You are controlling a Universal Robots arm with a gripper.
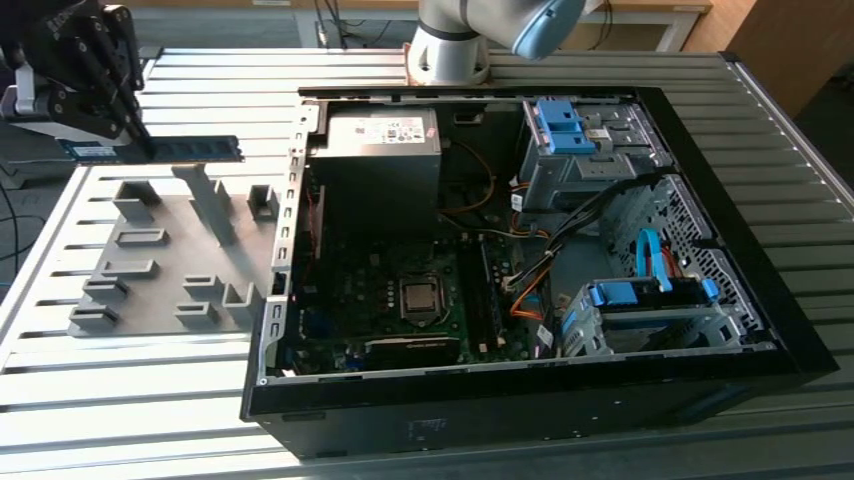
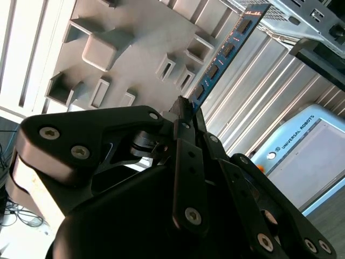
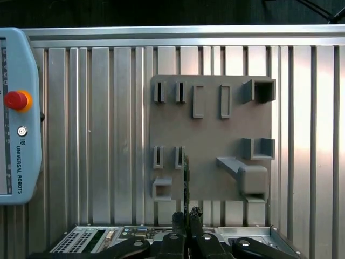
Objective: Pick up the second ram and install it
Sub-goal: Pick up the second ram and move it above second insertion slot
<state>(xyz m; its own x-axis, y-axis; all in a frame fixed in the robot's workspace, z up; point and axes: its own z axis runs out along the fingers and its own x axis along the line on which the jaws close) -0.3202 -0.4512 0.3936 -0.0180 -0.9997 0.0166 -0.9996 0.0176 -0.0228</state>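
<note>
While the arm hangs at the exterior view's upper left, I see its fingers (image 1: pixel 123 128) pinched around the middle of the second ram (image 1: pixel 194 149) — the blue stick juts out level to both sides, raised above the grey holder fixture (image 1: pixel 160 270). In both wrist views the fingers (image 2: pixel 182 110) (image 3: pixel 178 218) sit narrow, pressed flat against the board's 2 faces, and part of the stick runs away from them over the fixture, its dark chips showing in the second wrist view. The fixture lies on the ribbed metal worktop (image 1: pixel 120 400), just beside the open computer case (image 1: pixel 787 330), whose motherboard (image 1: pixel 360 290) faces up. A light-blue pendant (image 3: pixel 19 118) with a red button lies on the worktop — well apart from the fixture.
</note>
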